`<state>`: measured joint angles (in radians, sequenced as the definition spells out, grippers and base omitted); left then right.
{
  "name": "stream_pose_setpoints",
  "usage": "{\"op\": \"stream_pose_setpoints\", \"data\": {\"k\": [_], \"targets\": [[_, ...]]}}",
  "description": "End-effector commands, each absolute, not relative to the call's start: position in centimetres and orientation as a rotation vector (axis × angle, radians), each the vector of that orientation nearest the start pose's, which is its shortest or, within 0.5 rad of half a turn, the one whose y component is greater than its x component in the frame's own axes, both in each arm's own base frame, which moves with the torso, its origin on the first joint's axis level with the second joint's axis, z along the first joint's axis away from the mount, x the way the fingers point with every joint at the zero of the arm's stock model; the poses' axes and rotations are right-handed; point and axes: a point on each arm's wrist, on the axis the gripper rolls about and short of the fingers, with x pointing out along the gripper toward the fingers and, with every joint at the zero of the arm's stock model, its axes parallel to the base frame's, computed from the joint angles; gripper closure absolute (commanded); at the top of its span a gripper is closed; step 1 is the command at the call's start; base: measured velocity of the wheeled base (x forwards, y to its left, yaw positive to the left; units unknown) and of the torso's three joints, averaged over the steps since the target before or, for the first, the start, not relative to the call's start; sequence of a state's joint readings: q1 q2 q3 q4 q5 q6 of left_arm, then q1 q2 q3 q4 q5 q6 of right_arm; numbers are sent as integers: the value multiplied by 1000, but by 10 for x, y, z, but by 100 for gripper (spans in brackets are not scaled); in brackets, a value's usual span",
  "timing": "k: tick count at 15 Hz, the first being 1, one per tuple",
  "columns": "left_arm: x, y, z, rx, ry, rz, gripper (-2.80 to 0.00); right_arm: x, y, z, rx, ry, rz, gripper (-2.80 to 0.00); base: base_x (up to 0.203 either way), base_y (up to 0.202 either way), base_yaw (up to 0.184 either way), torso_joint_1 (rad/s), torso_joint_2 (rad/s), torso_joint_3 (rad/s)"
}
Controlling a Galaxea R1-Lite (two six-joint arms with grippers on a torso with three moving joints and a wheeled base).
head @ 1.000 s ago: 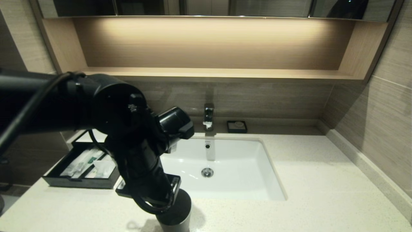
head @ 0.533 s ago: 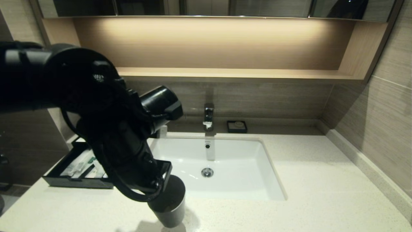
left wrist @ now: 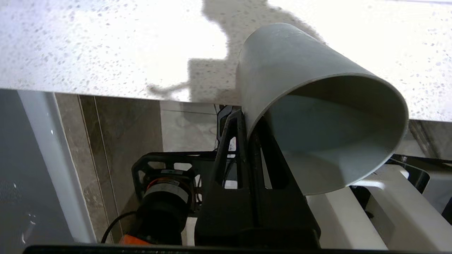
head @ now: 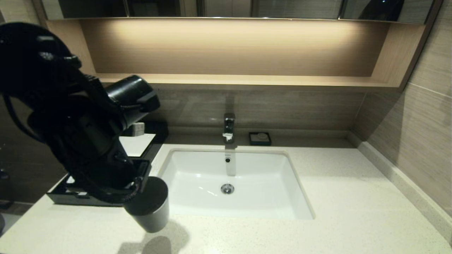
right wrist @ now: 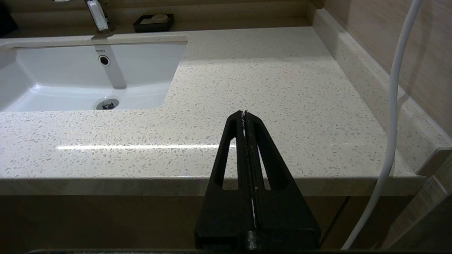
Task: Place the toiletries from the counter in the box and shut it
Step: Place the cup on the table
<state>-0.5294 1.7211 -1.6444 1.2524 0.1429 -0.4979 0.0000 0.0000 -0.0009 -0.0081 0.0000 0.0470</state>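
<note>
While the black left arm fills the left half of the head view, its left gripper (head: 139,183) holds a grey cylindrical plastic cup (head: 150,206) tilted above the cream-white speckled stone desk (head: 353,197), lower left of centre, with the cup's shadow on the stone below it. Behind the arm, at the left edge, sits the low black rectangular box (head: 83,199); its front drawer stands pulled out, and the white panel (head: 136,144) on its top shows further up. The arm hides the drawer's contents, so the slim wrapped toiletry packets cannot be made out. At centre lies the white rectangular sunken sink basin (head: 261,176), with a chrome tap (head: 229,127) and a small black square soap dish (head: 260,138) at the wall behind it.

Seen from the left wrist, the black fingers (left wrist: 236,148) are clenched on the wall of the grey cup (left wrist: 282,70) at its rim; the cup's open mouth faces the camera on the right of the frame, and the desk's front edge (left wrist: 88,63) crosses the upper part.

From the right wrist, the right gripper (right wrist: 245,113) hangs parked before the desk's front edge (right wrist: 282,106), lower centre of the frame, its fingers (right wrist: 252,148) pressed together on nothing. The sink (right wrist: 70,77) lies upper left, and a white cable (right wrist: 395,106) runs down the right side.
</note>
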Motion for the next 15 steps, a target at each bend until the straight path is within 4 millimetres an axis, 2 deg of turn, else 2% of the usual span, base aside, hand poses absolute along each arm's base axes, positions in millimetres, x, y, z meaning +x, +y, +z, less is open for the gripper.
{"op": "stream_pose_setpoints", "data": {"k": [1,9,13,15], "targets": [[217,-102,262,-35,1302,61,0,-23,0,76,48,-8,1,0,0,0,0,0,0,0],[232,-51,248,-161,1358,267,0,-23,0,77,48,-9,0,0,0,0,0,0,0,0],[233,-33,241,-206,1385,336,0,-23,0,77,48,-9,2,0,0,0,0,0,0,0],[232,-30,236,-243,1424,315,0,-23,0,77,48,-9,1,0,0,0,0,0,0,0]]}}
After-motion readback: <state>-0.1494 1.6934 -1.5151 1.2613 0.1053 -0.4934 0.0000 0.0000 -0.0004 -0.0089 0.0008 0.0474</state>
